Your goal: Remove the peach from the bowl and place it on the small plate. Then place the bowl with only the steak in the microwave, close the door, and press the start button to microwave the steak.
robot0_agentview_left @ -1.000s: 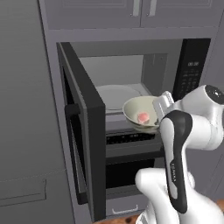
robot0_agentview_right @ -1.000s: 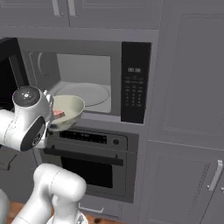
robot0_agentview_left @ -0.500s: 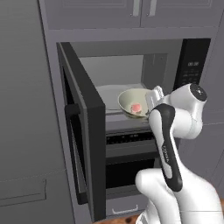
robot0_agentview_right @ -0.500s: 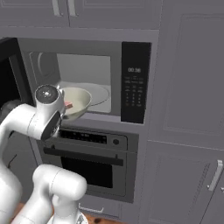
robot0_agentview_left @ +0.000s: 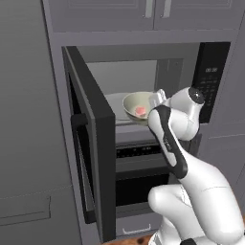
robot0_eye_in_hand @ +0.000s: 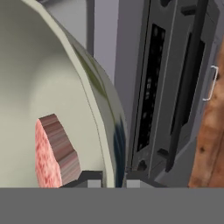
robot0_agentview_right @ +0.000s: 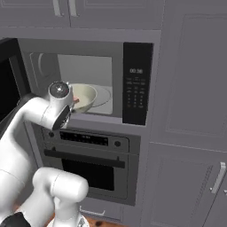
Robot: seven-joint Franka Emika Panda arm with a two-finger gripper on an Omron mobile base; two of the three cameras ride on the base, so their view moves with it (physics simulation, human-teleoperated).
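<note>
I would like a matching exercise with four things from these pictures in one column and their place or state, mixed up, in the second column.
Column 1:
1. steak
2. bowl
3. door
4. hand

Column 2:
a. swung open to the left
b. shut on the bowl's rim
c. lying inside the bowl
d. held at the mouth of the microwave

Pairs: 1-c, 2-d, 3-a, 4-b

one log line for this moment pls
phase: loading | gripper: jaws shut on rim of pale cream bowl | contents: pink steak slab | bowl at mouth of grey built-in microwave | door: open
</note>
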